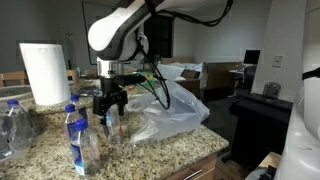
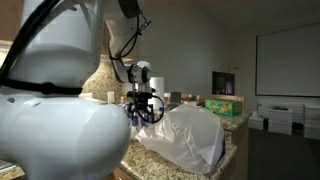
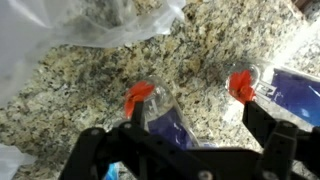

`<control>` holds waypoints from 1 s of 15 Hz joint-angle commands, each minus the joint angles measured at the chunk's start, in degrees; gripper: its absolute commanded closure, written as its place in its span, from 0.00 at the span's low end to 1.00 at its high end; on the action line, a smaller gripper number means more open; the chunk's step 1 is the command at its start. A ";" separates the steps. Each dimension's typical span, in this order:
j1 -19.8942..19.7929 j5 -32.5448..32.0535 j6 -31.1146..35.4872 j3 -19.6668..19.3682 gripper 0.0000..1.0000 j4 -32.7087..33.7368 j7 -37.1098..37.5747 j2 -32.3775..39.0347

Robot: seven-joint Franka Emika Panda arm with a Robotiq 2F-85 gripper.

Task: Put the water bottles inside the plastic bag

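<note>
Several water bottles with blue caps stand on the granite counter, among them one (image 1: 88, 147) near the front edge and one (image 1: 112, 124) right below my gripper (image 1: 110, 101). The gripper is open and hangs just above that bottle. In the wrist view the bottles show red prints; one bottle (image 3: 162, 122) lies between the spread fingers (image 3: 195, 118), close to the left finger, and another bottle (image 3: 292, 90) is outside the right finger. The plastic bag (image 1: 172, 110) lies crumpled beside the gripper. It also shows in an exterior view (image 2: 190, 135) and at the wrist view's top left (image 3: 70, 25).
A tall white paper towel roll (image 1: 44, 72) stands at the back of the granite counter (image 1: 180, 150). More clear bottles (image 1: 14, 125) crowd the counter's near corner. The counter edge drops off just past the bag. Desks and a chair stand in the room behind.
</note>
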 commanded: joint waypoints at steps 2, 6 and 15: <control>1.68 -4.08 2.94 -0.52 0.00 4.44 6.06 2.96; 1.48 -9.12 3.76 -2.12 0.00 6.81 10.29 1.03; 1.18 -13.03 7.63 -3.81 0.00 8.93 12.90 1.35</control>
